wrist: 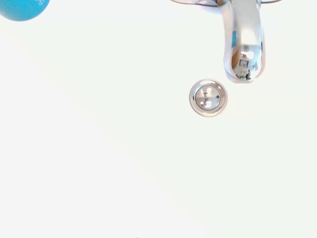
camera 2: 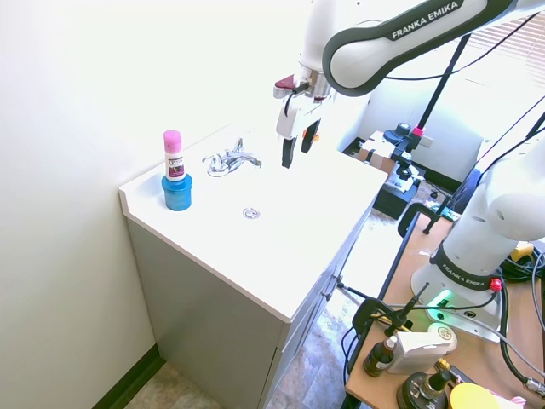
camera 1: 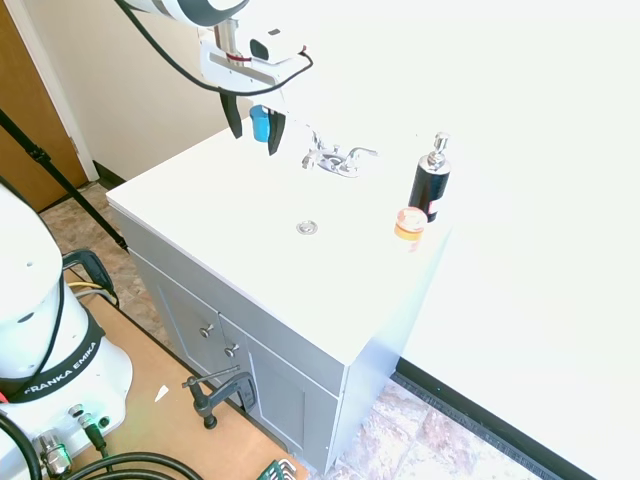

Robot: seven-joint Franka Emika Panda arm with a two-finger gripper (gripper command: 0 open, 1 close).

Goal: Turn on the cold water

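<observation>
Grey vanity cabinet (camera 1: 285,385), white countertop (camera 1: 200,215); pale walls, wooden door (camera 1: 25,110), marbled tile floor (camera 1: 420,435).

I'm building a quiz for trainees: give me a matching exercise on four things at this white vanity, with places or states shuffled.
1 black pump soap bottle
2 blue round container
3 round metal drain
4 robot gripper

A under a pink-capped bottle
B open, in the air
C beside an orange jar
D below the chrome spout

Pairs: 1C, 2A, 3D, 4B.
</observation>
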